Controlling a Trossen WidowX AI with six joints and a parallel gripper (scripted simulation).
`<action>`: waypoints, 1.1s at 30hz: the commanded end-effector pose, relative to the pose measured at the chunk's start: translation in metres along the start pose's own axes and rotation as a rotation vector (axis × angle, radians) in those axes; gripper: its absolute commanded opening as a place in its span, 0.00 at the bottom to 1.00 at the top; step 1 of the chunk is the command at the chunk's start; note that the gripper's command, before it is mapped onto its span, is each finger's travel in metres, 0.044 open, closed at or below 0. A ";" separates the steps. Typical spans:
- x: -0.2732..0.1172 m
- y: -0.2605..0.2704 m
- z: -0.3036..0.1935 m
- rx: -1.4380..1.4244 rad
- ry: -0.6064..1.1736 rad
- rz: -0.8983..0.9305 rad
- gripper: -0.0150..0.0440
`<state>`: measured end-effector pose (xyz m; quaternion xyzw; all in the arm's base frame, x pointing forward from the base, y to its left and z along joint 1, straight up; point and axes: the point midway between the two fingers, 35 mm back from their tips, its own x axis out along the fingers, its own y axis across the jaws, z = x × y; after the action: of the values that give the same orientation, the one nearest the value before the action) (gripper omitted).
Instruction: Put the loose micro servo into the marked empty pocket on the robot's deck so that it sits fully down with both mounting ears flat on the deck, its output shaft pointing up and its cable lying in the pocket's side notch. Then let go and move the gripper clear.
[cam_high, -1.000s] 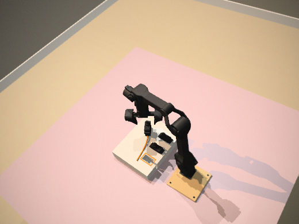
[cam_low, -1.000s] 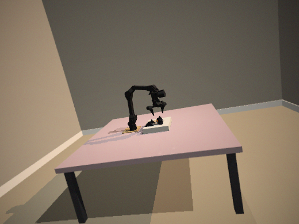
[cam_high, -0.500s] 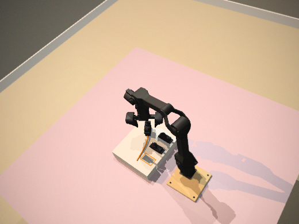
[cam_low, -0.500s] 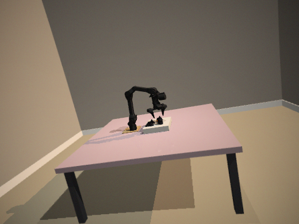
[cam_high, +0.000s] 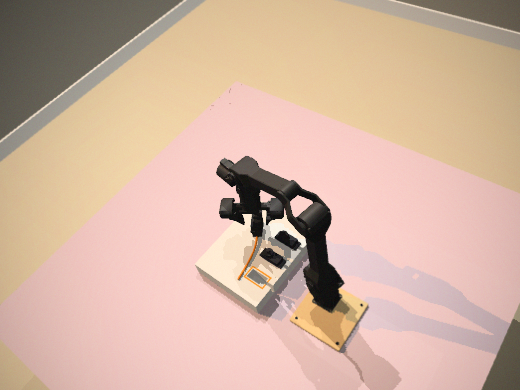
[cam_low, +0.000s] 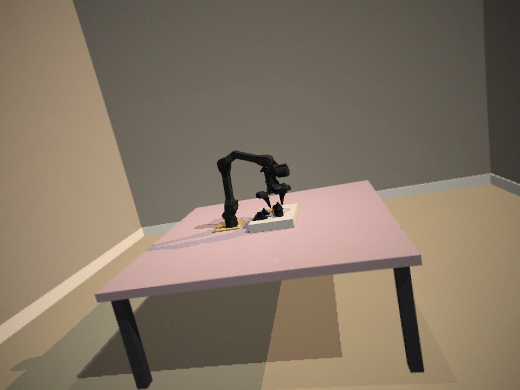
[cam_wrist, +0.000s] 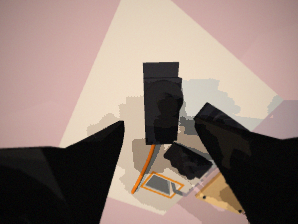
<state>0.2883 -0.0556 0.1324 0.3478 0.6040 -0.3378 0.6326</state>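
The loose black servo (cam_high: 256, 227) (cam_wrist: 161, 107) rests on the white deck (cam_high: 220, 257) (cam_low: 272, 227) (cam_wrist: 145, 30); a rounded part shows on its face in the wrist view. Its orange cable (cam_high: 252, 255) (cam_wrist: 148, 162) runs over the deck toward the pocket. The pocket (cam_high: 257, 276) (cam_wrist: 158, 184) is empty, outlined in orange, with a side notch. My gripper (cam_high: 256, 221) (cam_low: 276, 205) (cam_wrist: 159, 123) is open and points down over the servo. In the wrist view one finger is on each side of it, with gaps. Whether its underside lies flat is hidden.
Two other black servos sit on the deck, one (cam_high: 273, 257) (cam_wrist: 189, 161) beside the pocket and one (cam_high: 287, 239) (cam_wrist: 220, 117) farther along, close to the right finger in the wrist view. The arm's wooden base plate (cam_high: 350, 325) (cam_wrist: 220, 194) is beside the deck.
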 end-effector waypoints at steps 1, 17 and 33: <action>0.003 0.000 -0.001 0.005 0.007 -0.002 0.64; -0.015 -0.001 -0.002 0.005 0.007 -0.002 0.25; -0.027 -0.010 -0.011 0.005 0.008 -0.003 0.25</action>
<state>0.2747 -0.0527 0.1562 0.3465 0.6092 -0.3393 0.6275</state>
